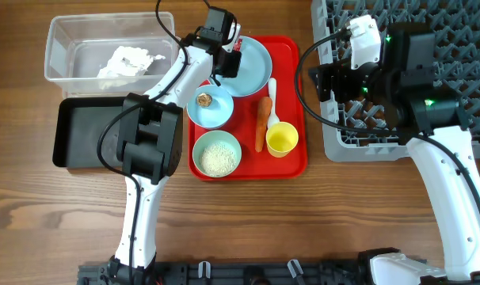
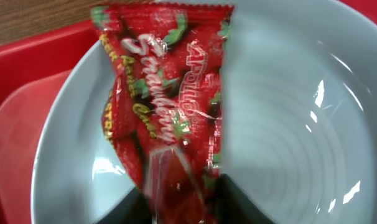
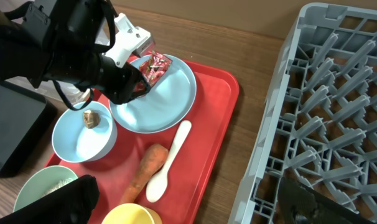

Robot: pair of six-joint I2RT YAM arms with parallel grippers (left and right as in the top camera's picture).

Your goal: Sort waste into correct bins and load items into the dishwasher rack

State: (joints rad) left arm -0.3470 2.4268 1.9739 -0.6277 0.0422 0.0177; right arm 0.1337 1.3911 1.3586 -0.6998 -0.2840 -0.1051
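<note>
Left end effector is pinching the near end of the red snack wrapper, jaws narrowed on the crinkled foil. The packet is lying across the pale blue plate at the far end of the red tray.

The hold is only on one edge of a slick packet, so a straight lift off the plate before any sideways travel looks wise, then a carry left.

The clear bin, far left, is holding crumpled white tissue, so it is probably the wrapper's place (a guess from what is lying there). The black bin is sitting just nearer.

On the tray are a bowl with a brown lump, a bowl of rice, a carrot, a white spoon and a yellow cup.

The left arm's own body is hanging over the black bin and crowding the route.

Right end effector is hovering wide and empty between the tray and the grey rack.
</note>
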